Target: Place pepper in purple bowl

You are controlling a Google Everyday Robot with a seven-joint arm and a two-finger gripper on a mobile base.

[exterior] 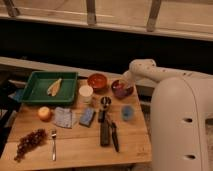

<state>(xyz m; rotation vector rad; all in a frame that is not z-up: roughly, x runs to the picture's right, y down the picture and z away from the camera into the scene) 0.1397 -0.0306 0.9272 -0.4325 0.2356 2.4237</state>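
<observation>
The purple bowl (121, 90) sits on the wooden table at the back right, next to the orange-red bowl (97, 81). My gripper (124, 81) is at the end of the white arm that reaches in from the right. It hangs right over the purple bowl's far rim. A small reddish patch (118, 86) shows inside the bowl under the gripper. I cannot tell whether it is the pepper. No pepper shows elsewhere on the table.
A green tray (35, 92) holding a pale yellow item stands at the back left. A white cup (86, 92), a blue cup (127, 112), a blue sponge (87, 116), black utensils (105, 131), a yellow-orange fruit (45, 113), grapes (29, 142) and a fork (53, 142) lie on the table.
</observation>
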